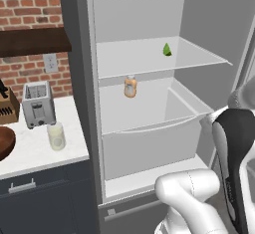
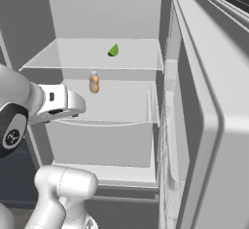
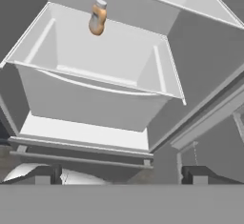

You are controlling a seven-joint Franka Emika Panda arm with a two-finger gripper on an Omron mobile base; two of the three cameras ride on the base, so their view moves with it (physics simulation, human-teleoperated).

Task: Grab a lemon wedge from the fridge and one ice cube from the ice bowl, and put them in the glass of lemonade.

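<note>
Inside, the fridge [image 1: 149,24] is standing open, holding one lemon wedge [image 1: 167,50] toward 2 o'clock on the roomy upper shelf [image 1: 129,58] and one bottle [image 1: 130,86] below, while the claw [image 3: 121,173] is hovering empty, tips apart, before the drawer [image 3: 90,99], and one glass of lemonade [image 1: 57,136] is sitting near the tabletop [image 1: 30,153] edge.

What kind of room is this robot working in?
A home kitchen, by the look of it: an open fridge with a lemon wedge on its shelf, and beside it a counter with a toaster against a brick wall.
</note>
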